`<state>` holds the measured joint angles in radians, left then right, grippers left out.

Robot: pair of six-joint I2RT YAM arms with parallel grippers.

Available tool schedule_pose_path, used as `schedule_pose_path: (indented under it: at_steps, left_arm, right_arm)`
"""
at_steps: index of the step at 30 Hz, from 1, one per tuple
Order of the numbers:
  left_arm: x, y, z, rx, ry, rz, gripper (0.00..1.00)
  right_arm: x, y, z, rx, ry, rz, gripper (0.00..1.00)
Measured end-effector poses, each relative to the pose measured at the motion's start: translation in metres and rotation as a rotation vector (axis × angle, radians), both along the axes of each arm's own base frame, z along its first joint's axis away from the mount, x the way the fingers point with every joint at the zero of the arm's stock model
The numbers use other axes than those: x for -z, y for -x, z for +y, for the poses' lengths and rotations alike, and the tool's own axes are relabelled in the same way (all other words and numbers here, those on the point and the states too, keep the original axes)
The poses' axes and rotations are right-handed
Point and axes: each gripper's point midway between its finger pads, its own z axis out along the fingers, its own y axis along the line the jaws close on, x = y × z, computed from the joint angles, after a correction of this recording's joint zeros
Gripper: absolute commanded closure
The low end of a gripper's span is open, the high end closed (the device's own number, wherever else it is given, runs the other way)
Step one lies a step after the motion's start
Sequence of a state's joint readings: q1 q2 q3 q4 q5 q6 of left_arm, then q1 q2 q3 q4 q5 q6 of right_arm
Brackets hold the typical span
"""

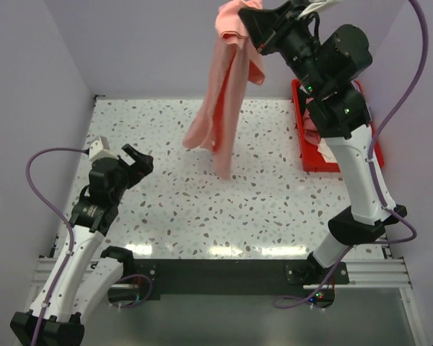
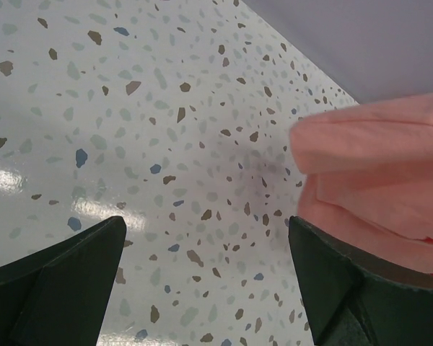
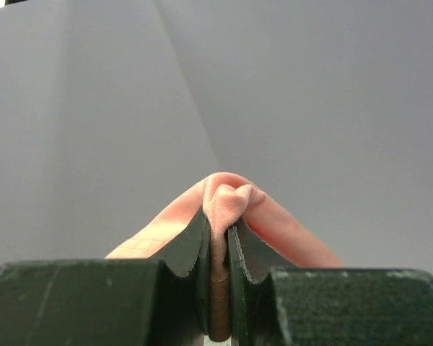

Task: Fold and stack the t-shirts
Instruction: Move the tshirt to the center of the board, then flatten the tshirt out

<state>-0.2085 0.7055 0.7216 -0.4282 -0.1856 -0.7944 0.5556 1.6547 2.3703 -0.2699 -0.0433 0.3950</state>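
The right gripper is raised high over the table, its jaws pressed together on a bunched fold of the pink t-shirt. In the right wrist view the gripper pinches the cloth, and the t-shirt bulges up just past the fingertips. From this grip the t-shirt hangs straight down below the gripper in long loose folds. I cannot tell whether its lowest end touches the tabletop.

The left gripper sits low over the table with its jaws apart and nothing between them. In the left wrist view the gripper frames bare speckled tabletop, and the t-shirt hangs ahead of it and to its right, beyond the right finger.

A red tray lies below the right gripper, partly hidden by that arm, with some pale cloth in it.
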Motion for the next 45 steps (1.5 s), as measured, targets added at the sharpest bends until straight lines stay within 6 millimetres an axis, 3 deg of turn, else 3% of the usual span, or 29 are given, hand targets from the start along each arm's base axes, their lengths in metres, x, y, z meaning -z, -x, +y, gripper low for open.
schedule_pose_path:
  at_steps: [3, 5, 6, 8, 11, 14, 17, 18, 20, 21, 23, 28, 34, 39, 45]
  left_arm:
    - [-0.001, 0.002, -0.001, 0.003, 0.007, -0.002, 0.0]
    - [-0.003, 0.004, -0.001, 0.003, 0.014, -0.006, 0.0]
    - [-0.003, 0.005, -0.001, 0.001, 0.017, -0.006, 0.0]
    - [-0.003, 0.009, 0.0, -0.004, 0.027, -0.005, 0.0]
    - [0.0, 0.013, 0.002, -0.016, 0.037, -0.001, 0.0]
    - [0.013, 0.017, 0.003, -0.027, 0.043, 0.034, 0.0]
    - [0.032, 0.018, 0.004, -0.034, 0.032, 0.09, 0.0]
    - [0.038, 0.018, 0.004, -0.037, 0.027, 0.113, 0.0]
    - [0.054, 0.019, 0.005, -0.045, 0.016, 0.168, 0.0]
    - [0.063, 0.02, 0.005, -0.05, 0.01, 0.2, 0.0]
    - [0.082, 0.023, 0.006, -0.056, -0.001, 0.267, 0.0]
    - [0.118, 0.034, 0.005, -0.046, -0.015, 0.37, 0.06]
    - [0.139, 0.035, -0.001, -0.014, -0.007, 0.429, 0.22]
    - [0.156, 0.029, -0.014, 0.042, 0.013, 0.479, 0.25]
    - [0.168, 0.031, -0.032, 0.133, 0.055, 0.508, 0.22]
  right_arm:
    - [0.005, 0.014, 0.028, -0.073, 0.004, 0.012, 1.0]
    - [0.015, 0.013, 0.036, -0.083, 0.014, 0.033, 1.0]
    - [0.022, 0.011, 0.036, -0.073, 0.017, 0.044, 1.0]
    - [0.057, -0.003, 0.032, -0.016, 0.05, 0.11, 1.0]
    - [0.142, -0.029, 0.017, 0.118, 0.137, 0.258, 0.98]
    - [0.261, -0.056, -0.007, 0.211, 0.244, 0.453, 0.87]
    - [0.388, -0.074, -0.054, 0.294, 0.33, 0.718, 0.64]
    - [0.428, -0.076, -0.073, 0.328, 0.353, 0.812, 0.49]
    - [0.485, -0.072, -0.108, 0.395, 0.391, 0.959, 0.35]
    - [0.502, -0.067, -0.119, 0.42, 0.41, 1.006, 0.16]
    - [0.516, -0.059, -0.127, 0.434, 0.436, 1.046, 0.01]
    - [0.507, -0.052, -0.124, 0.435, 0.461, 1.022, 0.01]
    - [0.498, -0.026, -0.133, 0.434, 0.461, 0.988, 0.01]
    - [0.501, -0.014, -0.136, 0.425, 0.477, 0.986, 0.01]
    - [0.507, -0.011, -0.132, 0.391, 0.488, 0.996, 0.01]
